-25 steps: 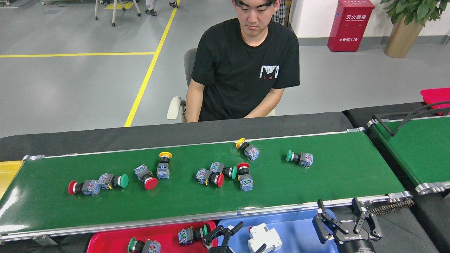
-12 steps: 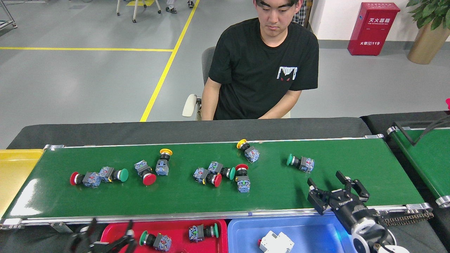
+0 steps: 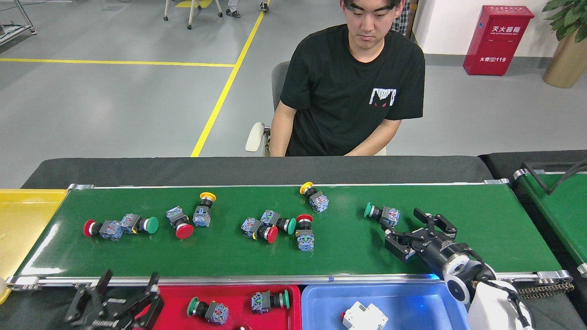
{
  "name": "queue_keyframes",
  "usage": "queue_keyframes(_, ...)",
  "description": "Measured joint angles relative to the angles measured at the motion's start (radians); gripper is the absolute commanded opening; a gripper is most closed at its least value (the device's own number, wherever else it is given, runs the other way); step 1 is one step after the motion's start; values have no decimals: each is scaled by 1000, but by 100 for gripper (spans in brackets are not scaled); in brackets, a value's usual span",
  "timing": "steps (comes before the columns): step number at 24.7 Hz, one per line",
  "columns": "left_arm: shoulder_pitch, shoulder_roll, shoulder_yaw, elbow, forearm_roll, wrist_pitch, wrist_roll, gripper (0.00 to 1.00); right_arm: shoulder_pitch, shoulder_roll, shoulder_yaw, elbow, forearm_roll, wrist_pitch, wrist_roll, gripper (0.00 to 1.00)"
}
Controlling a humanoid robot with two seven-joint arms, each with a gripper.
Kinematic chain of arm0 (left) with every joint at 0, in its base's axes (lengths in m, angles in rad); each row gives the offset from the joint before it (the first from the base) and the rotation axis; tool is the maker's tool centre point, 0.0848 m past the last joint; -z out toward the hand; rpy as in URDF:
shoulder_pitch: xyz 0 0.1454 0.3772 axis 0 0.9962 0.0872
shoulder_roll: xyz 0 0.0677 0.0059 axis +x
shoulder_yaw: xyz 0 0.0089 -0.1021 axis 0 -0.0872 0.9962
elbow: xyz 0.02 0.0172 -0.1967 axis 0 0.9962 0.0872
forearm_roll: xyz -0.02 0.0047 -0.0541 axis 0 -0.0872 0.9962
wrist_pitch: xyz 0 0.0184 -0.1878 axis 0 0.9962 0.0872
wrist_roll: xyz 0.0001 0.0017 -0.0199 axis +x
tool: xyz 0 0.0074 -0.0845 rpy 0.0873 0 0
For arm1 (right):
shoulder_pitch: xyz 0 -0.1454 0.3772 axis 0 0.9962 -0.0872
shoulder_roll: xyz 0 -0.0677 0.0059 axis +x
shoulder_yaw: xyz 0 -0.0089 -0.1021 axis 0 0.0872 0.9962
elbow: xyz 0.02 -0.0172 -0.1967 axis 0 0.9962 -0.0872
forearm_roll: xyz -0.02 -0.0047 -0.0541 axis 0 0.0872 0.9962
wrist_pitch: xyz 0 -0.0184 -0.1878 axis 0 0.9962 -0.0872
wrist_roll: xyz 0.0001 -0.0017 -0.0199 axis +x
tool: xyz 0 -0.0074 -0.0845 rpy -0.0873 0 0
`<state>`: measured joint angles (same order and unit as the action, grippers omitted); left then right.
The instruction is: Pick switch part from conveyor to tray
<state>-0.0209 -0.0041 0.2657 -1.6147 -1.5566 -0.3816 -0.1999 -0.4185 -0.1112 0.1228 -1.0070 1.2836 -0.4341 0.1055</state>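
Red tray (image 3: pixel 176 302) at the near edge, holding two green-capped switches (image 3: pixel 207 310) lying on their sides, well apart. Blue tray (image 3: pixel 403 302) just right of it, holding one white boxy part (image 3: pixel 364 317). Yellow tray (image 3: pixel 18 224) at the far left, only a bare part showing.

On the conveyor (image 3: pixel 458 201) – scattered push-button switches with red, green and yellow mushroom caps, black necks and blue-grey contact blocks, all tipped on their sides. Rightmost one, a green switch (image 3: pixel 381 214), lying alone with cap pointing left.

Right gripper (image 3: pixel 418 228) low over the belt, jaws spread wide, just right of and slightly nearer than the green switch – close to its block, contact not discernible. Left gripper (image 3: pixel 124 286) down by the red tray's left end, fingers apart, holding nothing.
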Motion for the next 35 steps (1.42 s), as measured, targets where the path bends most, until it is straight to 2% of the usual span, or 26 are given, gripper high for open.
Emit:
queue_keyframes(1, -44, 0, -2, 40, 0, 5, -17, 100, -16, 10, 13, 18, 2, 13, 0, 94)
queue_keyframes(3, -103, 1, -2, 116, -1, 9, -39, 100, -43, 25, 43, 53, 2, 41, 3, 77)
queue_keyframes(7, -205, 1, -4, 274, -3, 14, -53, 100, -59, 30, 100, 82, 7, 77, 0, 31)
queue_keyframes(10, -255, 2, -4, 358, -3, 17, -55, 100, -63, 30, 130, 82, 8, 80, -9, 7)
queue_keyframes(13, -285, 31, -4, 414, -3, 30, -56, 100, -63, 30, 137, 76, 8, 85, -10, 2)
queue_keyframes(18, -330, 80, -4, 513, -3, 72, -59, 100, -62, 31, 148, 29, 7, 64, -10, 1)
queue_keyframes(22, -339, 108, -1, 545, -3, 98, -54, 100, -23, 31, 184, -101, 6, -4, -22, 3)
queue_keyframes(25, -340, 138, 3, 569, 2, 123, -50, 100, 27, 32, 238, -211, 6, -113, -25, 11)
queue_keyframes(26, -341, 150, 5, 583, 3, 133, -48, 100, 39, 37, 263, -241, 6, -145, -25, 19)
queue_keyframes(27, -343, 160, 6, 597, 3, 146, -41, 100, 48, 45, 299, -268, 6, -169, -25, 42)
queue_keyframes(28, -345, 171, 6, 615, 3, 157, -32, 100, 50, 55, 336, -283, 6, -190, -26, 78)
queue_keyframes(29, -351, 178, 6, 633, 4, 166, -22, 100, 50, 70, 383, -291, 6, -207, -26, 93)
queue_keyframes(32, -382, 184, 7, 691, 4, 191, 9, 100, 50, 118, 508, -295, 7, -225, -26, 98)
queue_keyframes(35, -400, 188, 10, 718, 4, 202, 17, 100, 50, 146, 568, -296, 7, -232, -26, 99)
